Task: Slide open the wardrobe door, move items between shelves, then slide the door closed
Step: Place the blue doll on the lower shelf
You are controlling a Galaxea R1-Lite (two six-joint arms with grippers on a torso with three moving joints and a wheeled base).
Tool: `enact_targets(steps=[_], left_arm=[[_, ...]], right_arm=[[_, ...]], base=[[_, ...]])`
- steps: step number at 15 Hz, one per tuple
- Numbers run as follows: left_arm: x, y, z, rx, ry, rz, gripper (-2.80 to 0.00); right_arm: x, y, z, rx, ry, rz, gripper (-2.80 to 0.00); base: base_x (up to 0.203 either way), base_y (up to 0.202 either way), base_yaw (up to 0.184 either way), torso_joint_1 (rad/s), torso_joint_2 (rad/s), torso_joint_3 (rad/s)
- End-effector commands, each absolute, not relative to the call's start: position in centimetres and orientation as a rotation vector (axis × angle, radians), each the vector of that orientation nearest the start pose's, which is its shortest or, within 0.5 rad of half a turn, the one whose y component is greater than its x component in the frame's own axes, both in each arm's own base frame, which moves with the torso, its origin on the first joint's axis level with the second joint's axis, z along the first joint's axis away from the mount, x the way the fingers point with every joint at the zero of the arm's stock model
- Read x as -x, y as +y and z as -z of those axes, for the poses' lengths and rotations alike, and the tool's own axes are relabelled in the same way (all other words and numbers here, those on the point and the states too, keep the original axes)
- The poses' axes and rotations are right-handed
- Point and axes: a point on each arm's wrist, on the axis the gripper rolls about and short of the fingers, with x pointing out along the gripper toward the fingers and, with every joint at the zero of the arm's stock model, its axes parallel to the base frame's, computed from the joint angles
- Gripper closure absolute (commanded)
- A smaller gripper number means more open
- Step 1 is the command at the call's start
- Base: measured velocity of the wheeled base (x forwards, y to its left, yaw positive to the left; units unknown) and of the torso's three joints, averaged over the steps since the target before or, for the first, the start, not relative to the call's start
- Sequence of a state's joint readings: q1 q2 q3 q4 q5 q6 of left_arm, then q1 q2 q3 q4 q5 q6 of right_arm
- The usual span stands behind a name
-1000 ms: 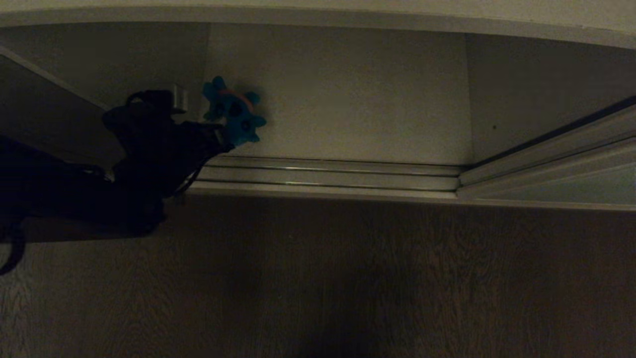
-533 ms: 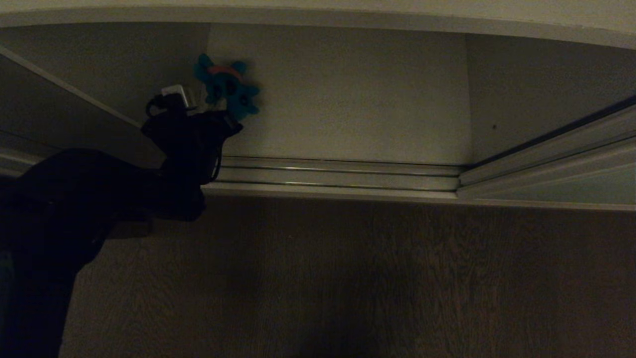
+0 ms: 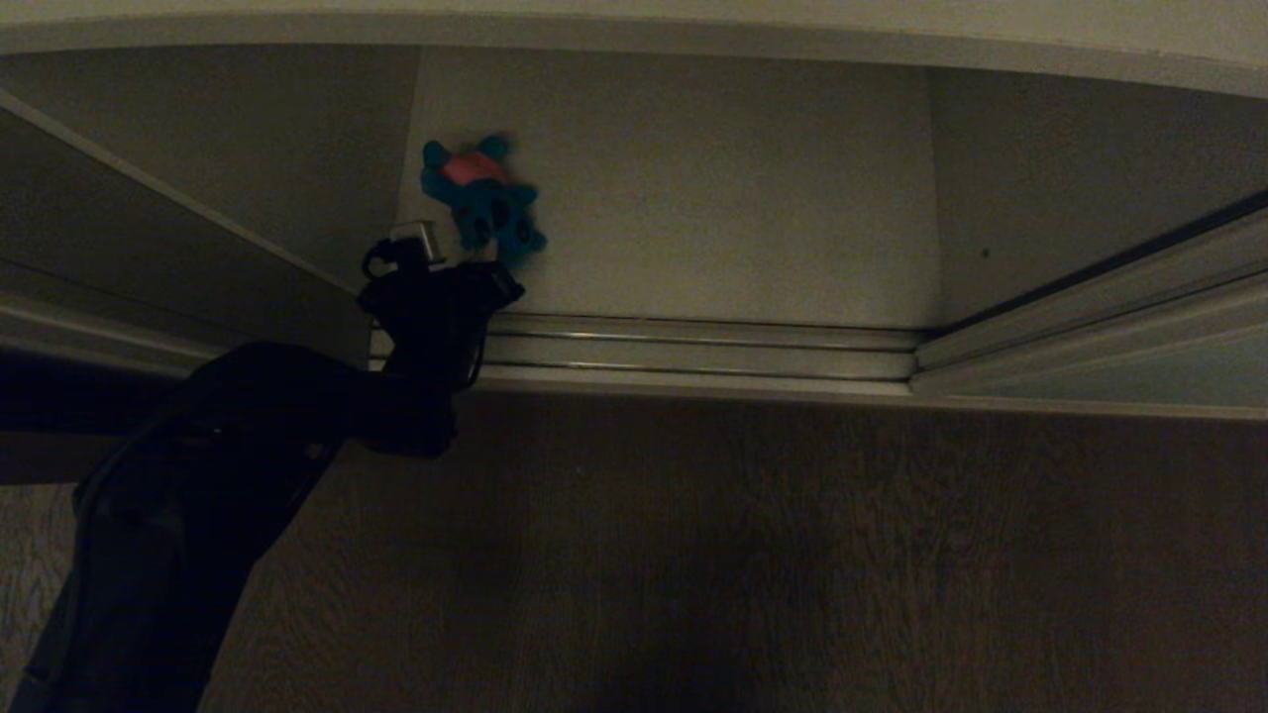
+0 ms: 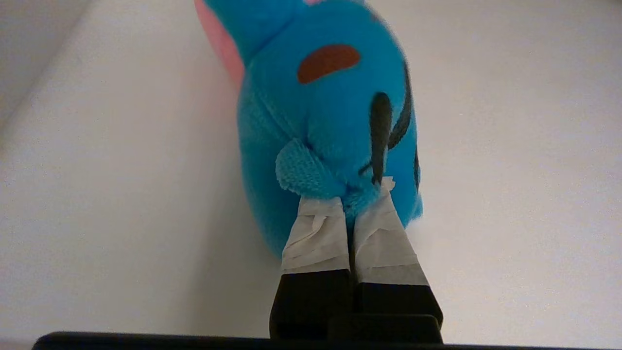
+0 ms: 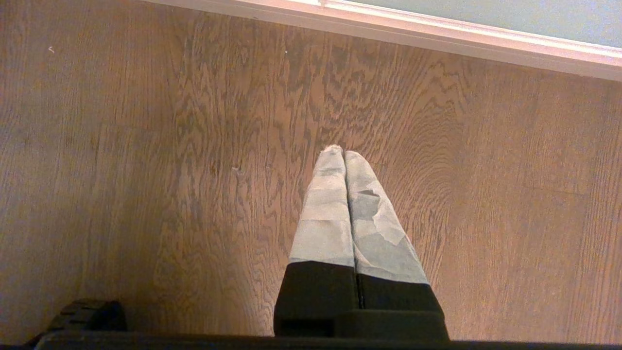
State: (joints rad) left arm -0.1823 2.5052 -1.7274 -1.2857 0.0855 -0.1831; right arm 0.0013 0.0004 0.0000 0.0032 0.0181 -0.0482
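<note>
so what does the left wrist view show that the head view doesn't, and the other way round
Only the left wrist view shows the taped fingertips pinched shut on a small knitted nub of the blue plush toy, plus its brown patch and black stitching.

Only the head view shows the left arm reaching into the open wardrobe, the door tracks, the wood floor and the sliding door at right.

Both show the toy held by the left gripper against a pale wardrobe surface.
</note>
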Motion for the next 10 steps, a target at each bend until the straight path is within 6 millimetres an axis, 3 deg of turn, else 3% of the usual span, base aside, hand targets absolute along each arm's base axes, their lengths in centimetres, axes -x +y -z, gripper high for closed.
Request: enact_targets(steps=[1,6,7,10], left_arm=[[-50.0,-9.4,-15.8,0.251,-0.499,0.147,0.0],[-50.3,-9.5,-16.3,0.254,-0.508,0.106,0.0],[-50.3,-9.5,-16.3,0.253,-0.502,0.106,-2.8],[-49.7,-9.4,-17.7,0.255,-0.509,0.107,-2.8]], right_arm=[[2.3,0.0,-7.5,0.049,0.001,-0.02,0.0],[2.3,0.0,-7.5,0.049,0.001,-0.02,0.0],[2.3,0.0,-7.5,0.049,0.001,-0.02,0.0],[2.3,0.0,-7.5,0.049,0.001,-0.02,0.0]], base=[[0.0,0.0,0.0,0.0,0.0,0.0],[0.0,0.0,0.0,0.0,0.0,0.0],[0.0,0.0,0.0,0.0,0.0,0.0],[0.0,0.0,0.0,0.0,0.0,0.0]])
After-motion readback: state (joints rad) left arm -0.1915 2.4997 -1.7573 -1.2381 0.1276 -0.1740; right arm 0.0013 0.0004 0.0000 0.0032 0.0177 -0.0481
